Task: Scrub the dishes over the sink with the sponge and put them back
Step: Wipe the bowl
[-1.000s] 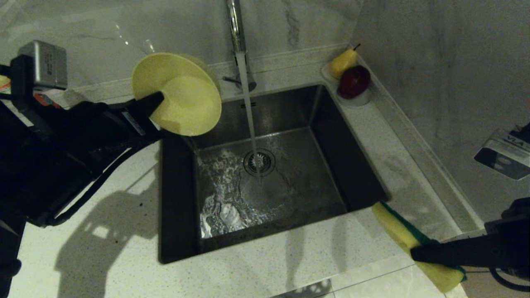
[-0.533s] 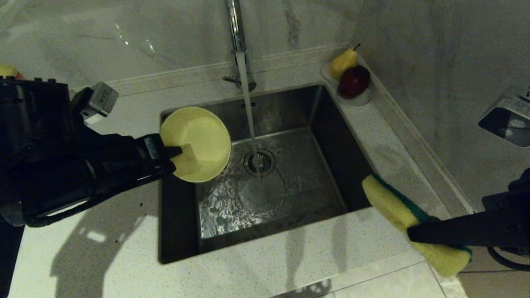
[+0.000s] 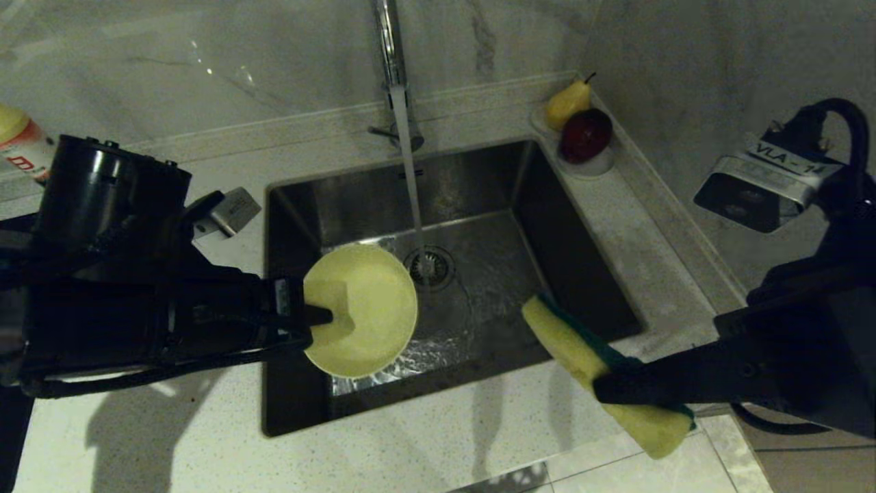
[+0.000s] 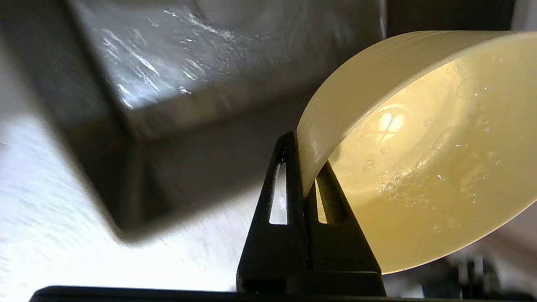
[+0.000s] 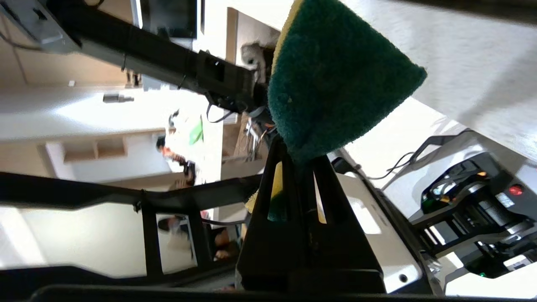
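A yellow bowl hangs tilted over the left front part of the sink, just left of the drain. My left gripper is shut on its rim. In the left wrist view the fingers pinch the bowl's wall, and droplets cling inside it. My right gripper is shut on the sponge, which pokes over the sink's front right corner. In the right wrist view the sponge's green face shows. No pink or blue bowl is in view.
Water runs from the chrome faucet onto the drain. A white dish with a pear and a red apple sits at the sink's back right corner. A bottle stands at the far left. Pale counter surrounds the sink.
My left arm has brought the yellow bowl from above the back left counter down and forward over the sink. My right arm has carried the sponge left, over the sink's corner.
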Controlling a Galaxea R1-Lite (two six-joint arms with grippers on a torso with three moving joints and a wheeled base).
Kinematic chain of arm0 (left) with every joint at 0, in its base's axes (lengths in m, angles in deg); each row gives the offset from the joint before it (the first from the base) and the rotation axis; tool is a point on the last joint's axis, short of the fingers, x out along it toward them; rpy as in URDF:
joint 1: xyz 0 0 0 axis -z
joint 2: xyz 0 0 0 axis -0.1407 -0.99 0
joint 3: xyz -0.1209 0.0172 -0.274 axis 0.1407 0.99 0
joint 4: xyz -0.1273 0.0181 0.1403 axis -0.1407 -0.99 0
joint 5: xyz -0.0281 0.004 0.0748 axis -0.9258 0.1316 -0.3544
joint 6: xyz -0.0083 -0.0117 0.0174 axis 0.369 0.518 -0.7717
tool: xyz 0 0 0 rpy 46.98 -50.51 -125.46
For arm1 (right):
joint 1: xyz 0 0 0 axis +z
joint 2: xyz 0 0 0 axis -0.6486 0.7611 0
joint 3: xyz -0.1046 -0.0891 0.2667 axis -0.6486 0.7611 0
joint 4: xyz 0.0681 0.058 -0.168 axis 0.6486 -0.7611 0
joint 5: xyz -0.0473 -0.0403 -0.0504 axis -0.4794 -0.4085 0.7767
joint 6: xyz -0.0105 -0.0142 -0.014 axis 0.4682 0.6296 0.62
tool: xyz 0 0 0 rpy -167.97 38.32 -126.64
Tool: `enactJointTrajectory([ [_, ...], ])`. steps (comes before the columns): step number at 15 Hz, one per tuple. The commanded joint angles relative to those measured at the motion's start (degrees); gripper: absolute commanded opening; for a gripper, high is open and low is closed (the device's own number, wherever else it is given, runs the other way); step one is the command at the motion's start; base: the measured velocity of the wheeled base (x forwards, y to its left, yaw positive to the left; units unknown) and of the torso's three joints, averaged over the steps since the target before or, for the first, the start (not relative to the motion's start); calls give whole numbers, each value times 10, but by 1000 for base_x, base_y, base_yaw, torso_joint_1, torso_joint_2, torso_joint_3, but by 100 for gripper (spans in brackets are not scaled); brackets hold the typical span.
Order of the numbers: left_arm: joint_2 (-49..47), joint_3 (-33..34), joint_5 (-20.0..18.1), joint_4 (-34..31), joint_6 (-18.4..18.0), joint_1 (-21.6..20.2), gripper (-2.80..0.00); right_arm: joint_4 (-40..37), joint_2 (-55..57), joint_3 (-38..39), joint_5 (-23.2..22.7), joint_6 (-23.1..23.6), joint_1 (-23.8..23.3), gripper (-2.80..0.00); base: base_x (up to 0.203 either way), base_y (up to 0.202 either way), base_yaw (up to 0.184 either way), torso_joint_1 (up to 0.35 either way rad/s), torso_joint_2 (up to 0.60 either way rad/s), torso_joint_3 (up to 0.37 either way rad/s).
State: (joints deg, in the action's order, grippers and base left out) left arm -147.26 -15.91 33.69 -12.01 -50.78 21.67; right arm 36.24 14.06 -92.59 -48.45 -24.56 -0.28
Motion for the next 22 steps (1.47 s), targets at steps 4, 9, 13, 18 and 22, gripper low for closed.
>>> enactJointTrajectory([
  [4,-73,-12,16,-39,1,58,-280,-7,79,-56,0,-2,29,-280,0,0,0,0,0,0],
  [9,-96,-31,67,23,49,61,-280,-14,130,-95,2,-3,54,-280,0,0,0,0,0,0],
  [13,-104,-47,132,62,52,61,-280,-14,185,-114,30,-2,62,-280,0,0,0,0,0,0],
  [18,-101,-45,151,77,54,84,-280,-38,231,-160,47,-3,61,-280,0,0,0,0,0,0],
  [22,-104,-33,208,112,49,120,-280,-42,249,-182,57,-3,60,-280,0,0,0,0,0,0],
])
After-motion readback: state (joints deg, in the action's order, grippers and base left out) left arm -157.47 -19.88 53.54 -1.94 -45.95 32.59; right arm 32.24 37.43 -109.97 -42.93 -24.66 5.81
